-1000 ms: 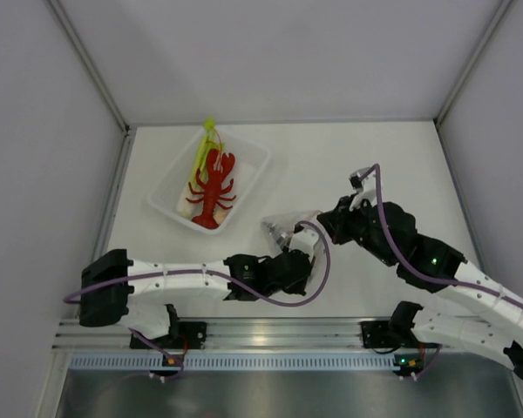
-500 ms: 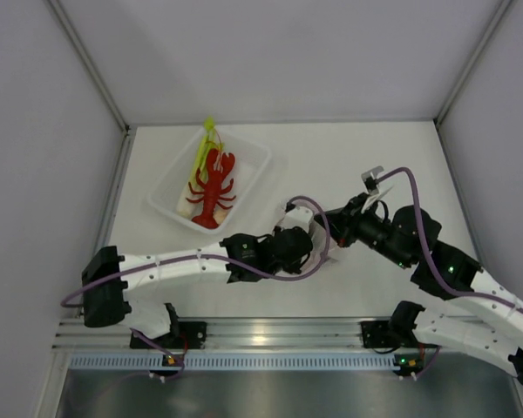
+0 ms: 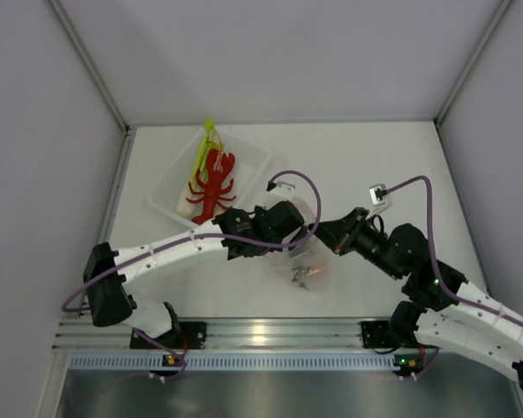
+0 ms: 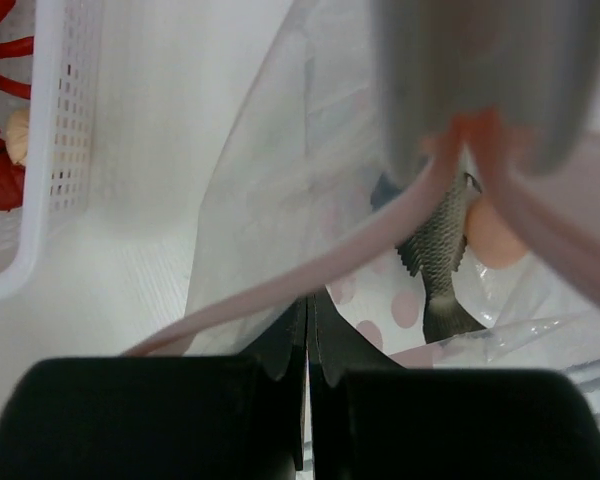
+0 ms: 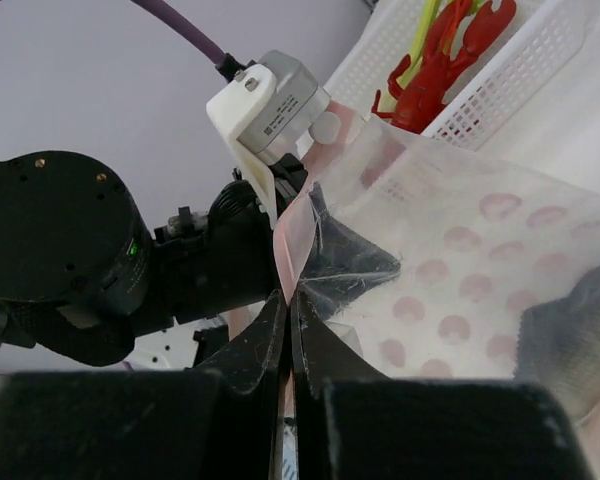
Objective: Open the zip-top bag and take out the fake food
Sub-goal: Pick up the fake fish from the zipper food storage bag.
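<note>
Pink-dotted zip-top bag pinched between left gripper and right gripper (grey fish inside)

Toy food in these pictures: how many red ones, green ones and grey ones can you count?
Red: 1, the lobster
Green: 1, the leek
Grey: 1, the fish
Total: 3

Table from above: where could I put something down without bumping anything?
Widest bare table: far right, between the white tray and the side wall. A thin strip runs between the left arm and the near rail. Crowded middle: left pincer and right pincer pinch the zip-top bag.
</note>
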`<action>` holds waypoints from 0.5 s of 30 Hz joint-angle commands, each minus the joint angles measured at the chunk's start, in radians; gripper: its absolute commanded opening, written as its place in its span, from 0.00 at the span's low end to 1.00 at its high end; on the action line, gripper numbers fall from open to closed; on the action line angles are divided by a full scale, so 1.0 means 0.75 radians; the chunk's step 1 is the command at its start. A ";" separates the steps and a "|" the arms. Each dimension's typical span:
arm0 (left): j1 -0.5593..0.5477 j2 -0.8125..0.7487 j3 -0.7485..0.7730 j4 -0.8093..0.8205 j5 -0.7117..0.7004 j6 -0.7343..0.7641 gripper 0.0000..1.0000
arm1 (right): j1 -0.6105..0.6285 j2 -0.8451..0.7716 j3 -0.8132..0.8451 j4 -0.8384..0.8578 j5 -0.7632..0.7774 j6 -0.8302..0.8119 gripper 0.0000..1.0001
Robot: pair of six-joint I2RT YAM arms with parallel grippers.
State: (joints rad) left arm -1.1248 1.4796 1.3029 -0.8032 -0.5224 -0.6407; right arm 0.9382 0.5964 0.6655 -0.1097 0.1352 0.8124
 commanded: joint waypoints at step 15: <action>-0.102 -0.158 -0.052 0.079 0.161 0.026 0.00 | -0.012 0.099 0.105 0.013 0.222 0.087 0.00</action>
State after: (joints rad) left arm -1.1759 1.4250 1.2907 -0.8227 -0.4244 -0.6083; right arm 0.9382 0.6746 0.6899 -0.0921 0.2356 0.8841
